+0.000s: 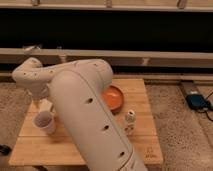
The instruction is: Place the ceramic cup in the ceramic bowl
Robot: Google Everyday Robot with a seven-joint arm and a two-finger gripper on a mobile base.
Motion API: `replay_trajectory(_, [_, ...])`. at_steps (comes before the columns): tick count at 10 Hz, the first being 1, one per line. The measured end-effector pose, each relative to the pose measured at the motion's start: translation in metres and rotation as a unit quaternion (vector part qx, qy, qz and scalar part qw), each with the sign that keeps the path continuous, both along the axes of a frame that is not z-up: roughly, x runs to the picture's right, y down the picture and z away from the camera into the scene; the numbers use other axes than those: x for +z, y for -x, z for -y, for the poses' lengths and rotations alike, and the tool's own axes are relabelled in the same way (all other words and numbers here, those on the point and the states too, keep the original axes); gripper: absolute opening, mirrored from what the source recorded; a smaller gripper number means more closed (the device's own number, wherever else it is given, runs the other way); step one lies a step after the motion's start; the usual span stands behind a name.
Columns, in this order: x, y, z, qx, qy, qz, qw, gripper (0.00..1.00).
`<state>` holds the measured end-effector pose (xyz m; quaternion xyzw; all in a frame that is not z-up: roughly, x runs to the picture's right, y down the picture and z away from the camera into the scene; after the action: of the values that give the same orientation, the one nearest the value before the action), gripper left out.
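The orange ceramic bowl [114, 96] sits at the middle back of the wooden table [142, 145], partly hidden by my arm. My gripper [43, 100] hangs over the table's left side, just behind the white tapered cup [44, 122]. A small off-white blocky shape [47, 105], apparently the ceramic cup, is right at the gripper's end. I cannot tell whether it is held or standing on the table. The gripper is well to the left of the bowl.
My thick white arm [85, 120] crosses the table's middle and hides much of it. A small white object with dark marks [130, 118] stands right of the arm, in front of the bowl. A blue device [196, 101] lies on the floor at right.
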<state>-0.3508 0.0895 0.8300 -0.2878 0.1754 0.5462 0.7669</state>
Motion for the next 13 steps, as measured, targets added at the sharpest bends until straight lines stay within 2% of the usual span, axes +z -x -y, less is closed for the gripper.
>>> replay_trajectory(8, [0.037, 0.039, -0.012, -0.005, 0.028, 0.001, 0.9996, 0.65])
replay_trajectory(13, [0.062, 0.041, -0.011, 0.001, 0.033, -0.015, 0.9993, 0.65])
